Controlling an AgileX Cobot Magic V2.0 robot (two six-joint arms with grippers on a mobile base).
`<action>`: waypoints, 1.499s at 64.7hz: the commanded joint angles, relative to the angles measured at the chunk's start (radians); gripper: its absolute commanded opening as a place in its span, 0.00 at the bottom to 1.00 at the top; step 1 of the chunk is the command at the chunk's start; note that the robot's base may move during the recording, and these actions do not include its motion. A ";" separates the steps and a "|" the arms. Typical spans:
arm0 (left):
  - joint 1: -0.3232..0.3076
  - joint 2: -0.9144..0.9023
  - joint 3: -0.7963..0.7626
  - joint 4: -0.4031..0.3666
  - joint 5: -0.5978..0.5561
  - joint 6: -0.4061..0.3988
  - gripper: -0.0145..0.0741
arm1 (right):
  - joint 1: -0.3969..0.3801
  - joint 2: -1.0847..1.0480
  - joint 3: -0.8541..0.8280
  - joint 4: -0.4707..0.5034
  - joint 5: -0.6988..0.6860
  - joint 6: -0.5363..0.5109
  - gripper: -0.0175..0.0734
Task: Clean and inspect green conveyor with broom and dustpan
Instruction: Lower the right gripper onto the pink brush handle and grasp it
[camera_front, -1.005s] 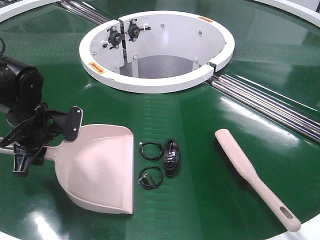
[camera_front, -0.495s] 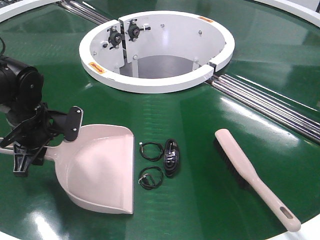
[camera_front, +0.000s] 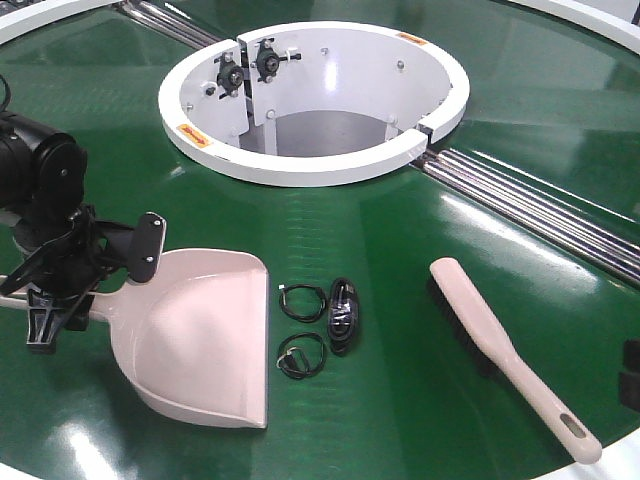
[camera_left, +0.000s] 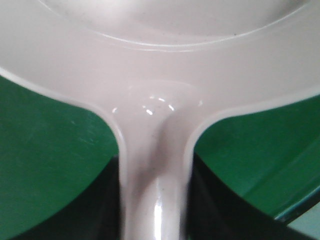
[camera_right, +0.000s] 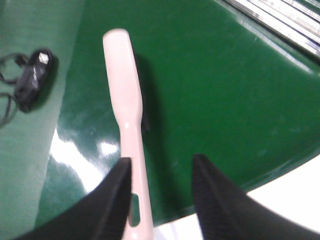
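Observation:
The green conveyor fills the front view. The pale pink dustpan lies on it at the lower left, its mouth facing right. My left gripper is shut on the dustpan's handle; in the left wrist view the handle runs between the dark jaws of my left gripper. The pink broom lies at the lower right, handle end towards the belt's edge. My right gripper is open above the broom's handle, which lies by its left finger. Only a dark bit of it shows at the front view's right edge.
A small black device with two coiled black cables lies between dustpan and broom. The white ring opening sits at the back centre. Metal roller strips run to the right. The belt's white edge is near the broom's handle.
A dark part of my right gripper has come into the front view at the right edge. The left gripper, dustpan and broom have not moved.

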 joint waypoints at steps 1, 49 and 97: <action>-0.009 -0.037 -0.030 -0.007 0.007 0.000 0.16 | -0.008 0.049 -0.038 0.009 -0.035 -0.041 0.67; -0.009 -0.037 -0.030 -0.007 0.007 0.000 0.16 | 0.165 0.596 -0.316 -0.055 0.225 -0.031 0.80; -0.009 -0.037 -0.030 -0.007 0.007 0.000 0.16 | 0.165 0.973 -0.479 -0.063 0.325 -0.030 0.74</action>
